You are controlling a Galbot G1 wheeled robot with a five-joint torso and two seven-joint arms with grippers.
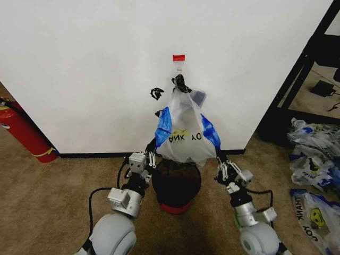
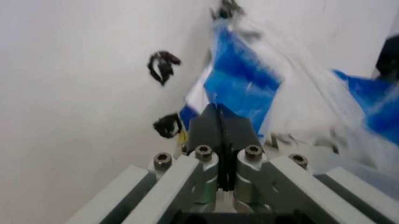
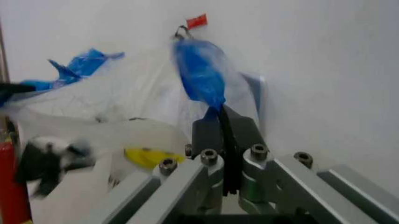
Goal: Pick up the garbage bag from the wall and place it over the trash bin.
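The garbage bag, see-through with blue patches and dark print, hangs on the white wall with its top at the small hook under a red tape strip. The black mesh trash bin with a red base stands on the carpet directly under it. My left gripper is shut on the bag's lower left blue edge. My right gripper is shut on the lower right blue edge. In both wrist views the jaws are pressed together with plastic pinched at their tips. The bag's lower part is spread between the two grippers.
A red fire extinguisher leans at the wall on the left. A black shelf frame stands at the right, with heaped printed bags on the carpet beside it. Small black marks sit on the wall left of the bag.
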